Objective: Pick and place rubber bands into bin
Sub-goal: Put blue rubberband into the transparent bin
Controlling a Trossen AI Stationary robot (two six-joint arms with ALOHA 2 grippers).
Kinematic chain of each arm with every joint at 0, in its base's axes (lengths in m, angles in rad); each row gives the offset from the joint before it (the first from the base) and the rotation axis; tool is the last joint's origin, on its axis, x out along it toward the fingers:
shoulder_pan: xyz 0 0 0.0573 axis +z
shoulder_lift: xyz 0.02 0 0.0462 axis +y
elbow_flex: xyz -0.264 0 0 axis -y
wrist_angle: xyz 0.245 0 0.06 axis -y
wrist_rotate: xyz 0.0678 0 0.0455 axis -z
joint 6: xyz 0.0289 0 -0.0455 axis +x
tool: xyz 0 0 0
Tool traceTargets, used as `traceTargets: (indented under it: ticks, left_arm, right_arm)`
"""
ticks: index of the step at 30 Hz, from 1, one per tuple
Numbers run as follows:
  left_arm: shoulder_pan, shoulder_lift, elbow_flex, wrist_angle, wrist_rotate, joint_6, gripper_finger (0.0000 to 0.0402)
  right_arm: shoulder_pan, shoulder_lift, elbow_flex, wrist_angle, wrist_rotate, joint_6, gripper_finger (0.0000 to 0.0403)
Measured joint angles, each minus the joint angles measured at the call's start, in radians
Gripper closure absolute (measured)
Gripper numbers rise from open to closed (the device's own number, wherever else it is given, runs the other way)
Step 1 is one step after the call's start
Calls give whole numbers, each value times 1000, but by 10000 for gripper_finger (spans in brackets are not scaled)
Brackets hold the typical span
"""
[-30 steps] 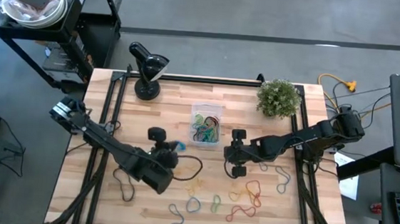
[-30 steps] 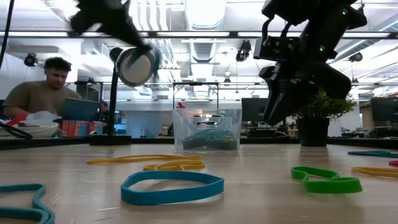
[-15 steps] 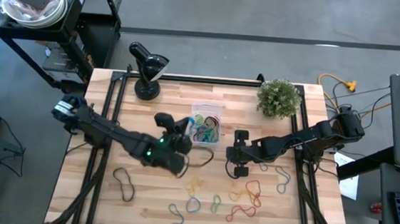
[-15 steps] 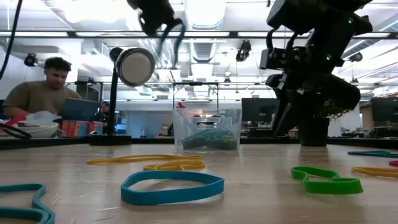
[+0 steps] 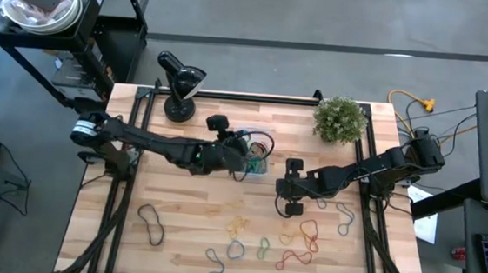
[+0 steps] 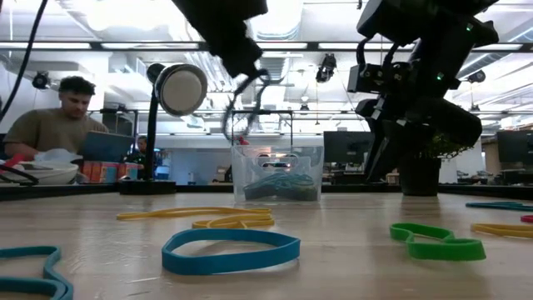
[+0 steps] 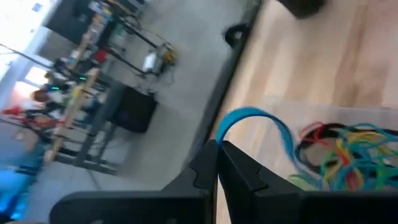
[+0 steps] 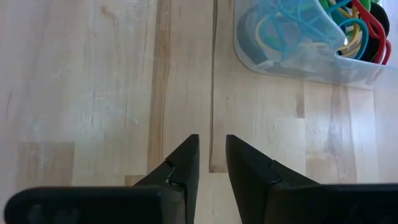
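Surveying the pale wooden slatted counter [image 5: 194,211], we list these items.

Item one: the small clear plastic rectangular bin [image 5: 252,153], near the middle of the counter toward its far edge. It holds a tangle of coloured rubber bands [image 8: 348,25] in blue, red, yellow, green and black.

Item two: the left pincer [image 7: 217,155], reaching over the bin's left side. Its dark fingers are pressed together on one thin blue rubber band [image 7: 255,121], whose loop arches out from the tips above the bin's contents. In the low view the band dangles over the tub.

Item three: the right pincer [image 8: 212,155], just right of the bin and raised off the wood. Its two fingers stand a narrow gap apart with nothing between them; we see only bare planks under the tips.

Item four: loose elastic loops spread over the near half of the counter, among them a black band [image 5: 153,224] at near left, a flat blue band [image 6: 231,250] and a green band [image 6: 437,242] close to the low camera, and a red band [image 5: 297,257] at near right.

Item five: a black desk lamp [image 5: 180,83] at the far left corner and a small green potted plant [image 5: 341,118] at far right.

Item six: a person [image 6: 52,117] seated beyond the counter, at left in the low view.
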Motion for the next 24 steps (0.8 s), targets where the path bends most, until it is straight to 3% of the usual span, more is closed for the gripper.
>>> traceTargets:
  ticks: [7, 17, 24]
  left_arm:
    - [50, 63, -2, 46, 91, 28, 401]
    - [94, 163, 3, 79, 320, 43, 402]
    - [95, 179, 4, 83, 343, 44, 402]
  right_arm:
    - [0, 0, -3, 4, 1, 0, 324]
    - [0, 0, -9, 3, 2, 0, 335]
    - [0, 0, -10, 4, 2, 0, 329]
